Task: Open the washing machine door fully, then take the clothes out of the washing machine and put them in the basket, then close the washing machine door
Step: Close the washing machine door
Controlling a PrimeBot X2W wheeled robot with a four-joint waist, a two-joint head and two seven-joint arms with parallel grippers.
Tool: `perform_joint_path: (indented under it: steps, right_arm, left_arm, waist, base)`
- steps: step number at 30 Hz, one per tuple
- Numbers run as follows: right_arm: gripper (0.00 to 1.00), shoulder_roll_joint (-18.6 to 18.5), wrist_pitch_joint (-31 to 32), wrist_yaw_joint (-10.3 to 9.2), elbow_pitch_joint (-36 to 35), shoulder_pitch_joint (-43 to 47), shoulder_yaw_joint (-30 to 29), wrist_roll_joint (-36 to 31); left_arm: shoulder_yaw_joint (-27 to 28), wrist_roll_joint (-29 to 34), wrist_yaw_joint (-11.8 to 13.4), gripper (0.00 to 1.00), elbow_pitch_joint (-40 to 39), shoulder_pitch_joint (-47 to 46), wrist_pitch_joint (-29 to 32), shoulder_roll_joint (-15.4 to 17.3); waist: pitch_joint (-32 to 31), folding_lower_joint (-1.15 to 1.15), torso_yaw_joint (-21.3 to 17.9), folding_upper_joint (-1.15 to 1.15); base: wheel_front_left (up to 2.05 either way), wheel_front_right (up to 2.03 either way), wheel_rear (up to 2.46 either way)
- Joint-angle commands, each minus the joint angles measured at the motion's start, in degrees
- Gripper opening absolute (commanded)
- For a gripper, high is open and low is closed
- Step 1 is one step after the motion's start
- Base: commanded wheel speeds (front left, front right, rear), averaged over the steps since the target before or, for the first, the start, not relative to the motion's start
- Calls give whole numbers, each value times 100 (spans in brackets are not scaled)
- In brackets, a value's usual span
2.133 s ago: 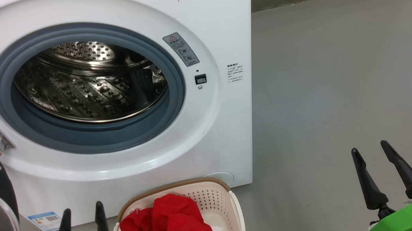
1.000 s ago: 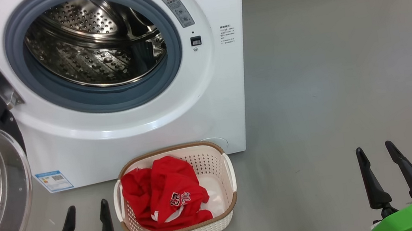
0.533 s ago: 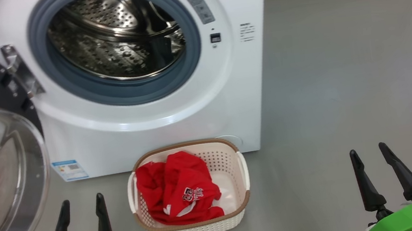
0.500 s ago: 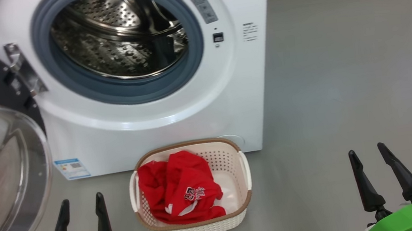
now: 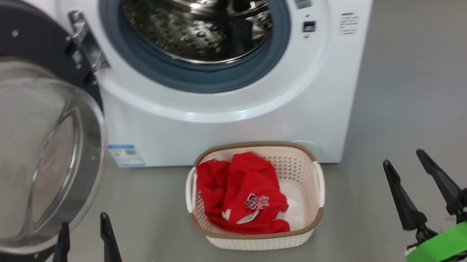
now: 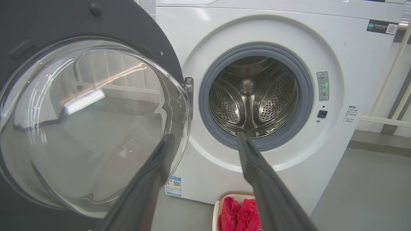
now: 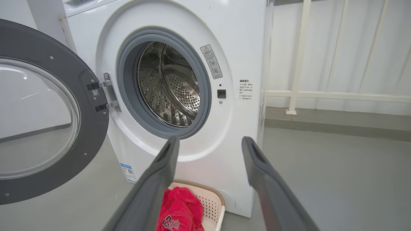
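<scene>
The white washing machine [image 5: 259, 123] stands with its steel drum bare. Its door [image 5: 14, 146], a black rim around a clear glass bowl, hangs wide open on the left. On the floor in front sits the cream basket [image 5: 311, 211] with the red clothes [image 5: 241, 193] crumpled inside. My left gripper [image 5: 83, 225] is open at the lower left, just below the door glass. My right gripper [image 5: 404, 162] is open at the lower right over bare floor. In the wrist views the door [image 6: 80, 122] [image 7: 41, 118], drum and clothes [image 6: 237, 215] [image 7: 179, 211] show between open fingers.
Grey floor [image 5: 434, 77] stretches to the right of the machine. A white railing [image 7: 298, 64] and pale wall stand behind it on the right. A blue-and-white label [image 5: 126, 155] marks the machine's lower left corner.
The head camera has turned and pulled back, so machine, door and basket have shifted right in the picture. Both grippers stay open at the bottom corners.
</scene>
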Motion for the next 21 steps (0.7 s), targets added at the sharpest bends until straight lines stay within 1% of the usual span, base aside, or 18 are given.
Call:
perform_joint_path:
  steps: [1,13,18,21]
  right_arm:
    - [100,-64,-36,26,-192,-295,153,-71]
    - [100,-64,-36,26,-205,-556,277,-214]
    - [100,-64,-36,26,-205,-633,338,-231]
    - [100,-64,-36,26,-200,-639,357,-223]
  left_arm:
    - [184,42,60,100,-203,-113,4,68]
    - [171,47,200,100,-225,-171,-52,31]
    - [175,56,251,100,-241,-159,-67,34]
    - [186,62,275,100,-251,-157,-71,44]
  waist:
    - [225,0,349,0]
    - [350,0,1212,0]
    - [308,0,1494,0]
    - [280,0,1579,0]
  base:
    - [0,0,0]
    - [0,0,0]
    - [0,0,0]
    - [0,0,0]
